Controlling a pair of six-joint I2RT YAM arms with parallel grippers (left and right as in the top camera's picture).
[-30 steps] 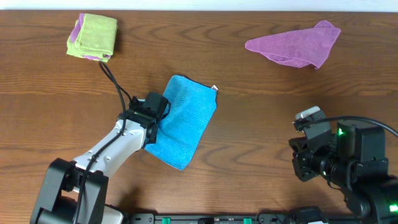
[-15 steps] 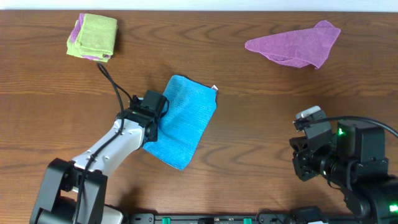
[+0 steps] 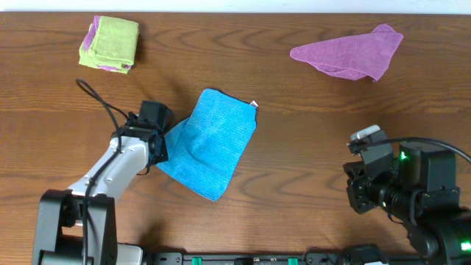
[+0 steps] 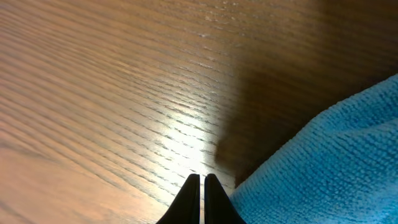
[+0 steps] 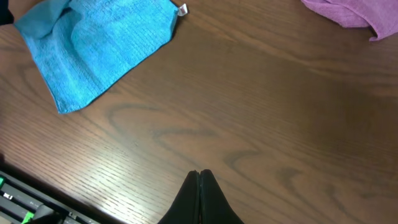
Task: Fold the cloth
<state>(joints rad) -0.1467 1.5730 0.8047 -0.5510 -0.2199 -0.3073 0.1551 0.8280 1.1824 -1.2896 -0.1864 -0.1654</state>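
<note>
Cloth (image 3: 213, 143) just right of left pincer (image 4: 202, 183), tips pressed together, empty. Looks mid-fold, grasp pending; needs opening, shifting right, pinching that edge.

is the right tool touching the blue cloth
No, the right tool hangs shut over bare table, well apart from the blue cloth.

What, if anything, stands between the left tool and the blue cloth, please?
Nothing visible does. The left tool, fingers closed, sits just off the blue cloth's left edge, with only a sliver of bare table between them.
</note>
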